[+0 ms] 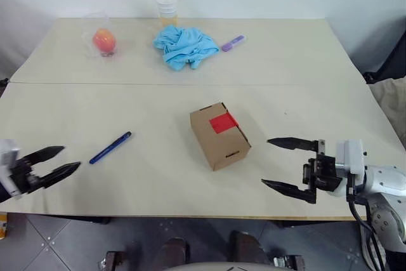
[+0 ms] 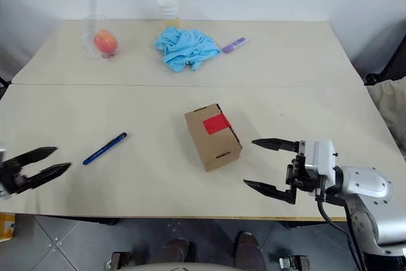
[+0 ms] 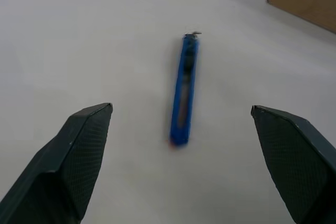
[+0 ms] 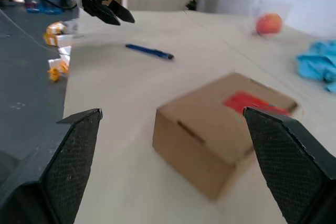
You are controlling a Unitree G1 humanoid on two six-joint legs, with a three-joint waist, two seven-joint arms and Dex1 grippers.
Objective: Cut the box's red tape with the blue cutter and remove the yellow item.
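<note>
The brown cardboard box (image 1: pixel 219 136) stands shut near the middle of the table, with the red tape (image 1: pixel 223 122) across its top flap seam. To its left the blue cutter (image 1: pixel 110 148) lies flat on the table. My left gripper (image 1: pixel 71 157) is open at the table's front left, a short way from the cutter's near end and pointing at it. Right of the box, a hand's width away, my right gripper (image 1: pixel 265 162) is open and points level at its side. Both grippers are empty. The yellow item is hidden.
At the back of the table sit an orange-red fruit in clear plastic (image 1: pixel 104 41), stacked cups (image 1: pixel 167 9), a crumpled light-blue cloth (image 1: pixel 185 46) and a purple marker (image 1: pixel 233 43). The table's front edge (image 1: pixel 190 215) runs just below both grippers.
</note>
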